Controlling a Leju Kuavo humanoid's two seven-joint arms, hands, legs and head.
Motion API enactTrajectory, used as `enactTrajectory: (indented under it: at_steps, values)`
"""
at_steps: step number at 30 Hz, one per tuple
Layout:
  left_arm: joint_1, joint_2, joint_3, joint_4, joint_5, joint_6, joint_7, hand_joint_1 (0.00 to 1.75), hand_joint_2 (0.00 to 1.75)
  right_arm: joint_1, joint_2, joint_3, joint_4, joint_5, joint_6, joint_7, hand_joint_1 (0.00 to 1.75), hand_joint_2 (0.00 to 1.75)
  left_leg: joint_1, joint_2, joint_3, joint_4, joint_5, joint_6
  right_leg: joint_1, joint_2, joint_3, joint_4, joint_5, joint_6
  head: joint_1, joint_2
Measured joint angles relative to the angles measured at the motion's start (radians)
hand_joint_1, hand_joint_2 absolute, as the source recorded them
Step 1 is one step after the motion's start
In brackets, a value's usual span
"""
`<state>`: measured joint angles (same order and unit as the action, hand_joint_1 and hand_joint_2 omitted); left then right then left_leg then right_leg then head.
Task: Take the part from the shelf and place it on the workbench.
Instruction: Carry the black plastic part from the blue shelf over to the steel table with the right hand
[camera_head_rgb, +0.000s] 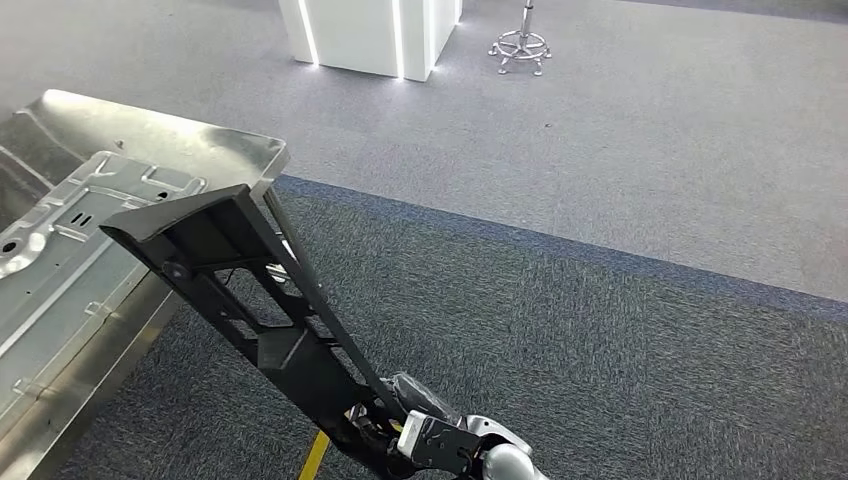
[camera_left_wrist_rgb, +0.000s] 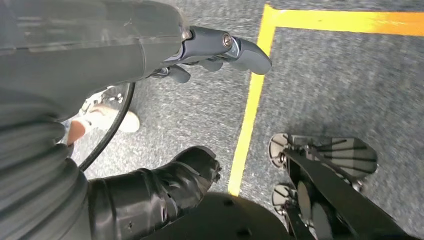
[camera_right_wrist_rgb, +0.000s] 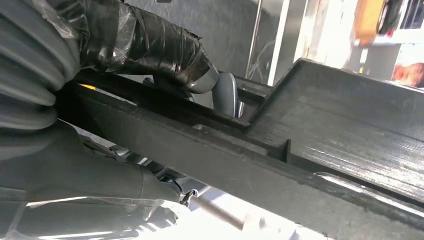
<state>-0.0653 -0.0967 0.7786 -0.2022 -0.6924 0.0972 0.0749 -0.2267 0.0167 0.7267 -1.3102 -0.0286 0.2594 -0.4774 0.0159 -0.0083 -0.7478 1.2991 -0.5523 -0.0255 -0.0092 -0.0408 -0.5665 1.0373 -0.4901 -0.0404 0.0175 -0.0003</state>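
floor: I see grey carpet (camera_head_rgb: 600, 300), a darker patch near me and a lighter one beyond. The left wrist view shows a yellow floor line (camera_left_wrist_rgb: 250, 115).
workbench: stamped sheet-metal panel (camera_head_rgb: 60, 250) lying flat at the far left of my head view, with ribs and holes pressed into it.
part: long black frame (camera_head_rgb: 240, 290) with a flat plate at its far end. It's up in the air, tilted, and the plate end overlaps the workbench's near corner in my head view (can't tell if it touches). The near end runs down to my right hand.
right hand: (camera_right_wrist_rgb: 150, 50) taped thumb wrapped over the top of the part's bar with the fingers underneath, so it's gripping the part. In the head view it sits (camera_head_rgb: 440, 430) at the bottom edge, on the frame's lower end.
left hand: (camera_left_wrist_rgb: 220, 50) hanging over the floor, fingers loosely apart, holding nothing.
background: white lit column (camera_head_rgb: 370, 35) and a chrome stool base (camera_head_rgb: 520, 45) far across the carpet.
person: a shoe (camera_left_wrist_rgb: 107, 117) on the carpet, seen past my left hand.
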Motion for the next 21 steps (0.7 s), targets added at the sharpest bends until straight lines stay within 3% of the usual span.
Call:
enactTrajectory:
  at_steps: [1,4,6,8,9,11,12,14,15,16,17,19,21]
  values:
    - [0.001,0.0,0.0,0.0,0.0,0.0,0.0,0.0,1.75,0.0,0.0,0.0,0.0,0.0,0.0,0.0,1.69,1.75,0.0,0.004,0.014,-0.026,0.023,0.0,0.0,-0.011,0.002,0.0,-0.002,0.001,0.0,0.0]
    - [0.001,0.0,0.0,0.0,-0.001,0.0,0.0,0.0,1.75,-0.001,0.001,0.0,0.0,0.0,-0.001,0.0,1.69,1.75,-0.006,0.046,0.117,-0.222,0.106,0.012,0.003,-0.041,0.014,0.0,-0.012,0.01,0.0,0.0]
    - [-0.001,0.0,0.0,0.0,-0.002,0.0,0.0,0.0,1.75,-0.001,0.001,-0.001,0.0,0.0,-0.002,0.0,1.69,1.75,-0.014,0.06,0.142,-0.275,0.114,0.024,0.008,-0.056,0.018,0.0,-0.017,0.019,0.001,0.0]
    - [0.001,0.0,0.0,0.0,-0.002,0.0,0.0,0.0,1.75,-0.002,0.002,-0.002,-0.001,0.0,-0.002,0.0,1.69,1.75,-0.014,0.04,0.143,-0.28,0.117,0.036,0.008,-0.069,0.022,-0.003,-0.021,0.03,0.001,0.0]
    - [0.003,0.0,0.0,0.0,-0.002,0.0,0.0,0.0,1.75,-0.002,0.002,-0.002,-0.002,0.0,-0.002,0.0,1.69,1.75,-0.012,0.031,0.146,-0.286,0.119,0.042,0.007,-0.061,0.023,0.003,-0.028,0.035,0.001,0.0]
    - [0.003,-0.001,0.0,0.0,-0.003,0.0,0.001,0.0,1.75,-0.002,0.003,-0.004,-0.003,0.0,-0.002,0.0,1.69,1.75,-0.007,0.014,0.153,-0.296,0.124,0.054,0.004,-0.017,-0.002,0.063,-0.066,0.042,0.002,0.0]
    - [0.002,-0.001,0.0,0.0,-0.004,0.0,0.001,0.0,1.75,-0.001,0.002,-0.005,-0.003,0.0,-0.003,-0.001,1.69,1.75,-0.008,0.006,0.153,-0.296,0.124,0.058,0.003,0.011,-0.03,0.123,-0.097,0.043,0.002,0.0]
    - [0.0,-0.001,0.0,0.0,-0.005,0.001,0.0,0.0,1.75,0.002,-0.001,-0.007,-0.002,0.0,-0.003,0.0,1.69,1.75,-0.009,-0.016,0.152,-0.294,0.122,0.063,0.003,0.034,-0.097,0.248,-0.144,0.042,0.003,0.0]
    - [0.0,-0.001,0.0,0.0,-0.005,0.001,0.0,0.0,1.75,0.004,-0.002,-0.007,-0.001,0.001,-0.003,0.0,1.69,1.75,-0.01,-0.029,0.152,-0.292,0.122,0.063,0.003,0.037,-0.115,0.274,-0.141,0.041,0.002,0.0]
    - [0.0,-0.001,0.0,0.0,-0.005,0.001,0.0,0.0,1.75,0.004,-0.003,-0.007,0.0,0.001,-0.003,0.001,1.69,1.75,-0.01,-0.042,0.152,-0.289,0.121,0.062,0.002,0.039,-0.114,0.261,-0.118,0.04,0.002,0.0]
    - [-0.001,-0.001,0.0,0.0,-0.005,0.001,0.0,0.0,1.75,0.004,-0.003,-0.007,0.0,0.001,-0.003,0.001,1.69,1.75,-0.01,-0.055,0.152,-0.285,0.119,0.06,0.001,0.045,-0.096,0.212,-0.079,0.039,0.002,0.0]
    - [-0.001,-0.001,0.001,0.0,-0.005,0.0,0.0,0.0,1.75,0.003,-0.004,-0.008,0.0,0.001,-0.003,0.001,1.69,1.75,-0.01,-0.079,0.149,-0.274,0.114,0.053,-0.002,0.082,-0.044,0.084,-0.016,0.036,0.002,0.0]
    - [-0.001,-0.002,0.001,0.0,-0.006,0.0,-0.001,0.0,1.75,0.003,-0.004,-0.008,0.0,0.002,-0.003,0.001,1.69,1.75,-0.01,-0.098,0.142,-0.268,0.112,0.042,-0.003,0.108,-0.02,0.024,0.001,0.034,0.002,0.0]
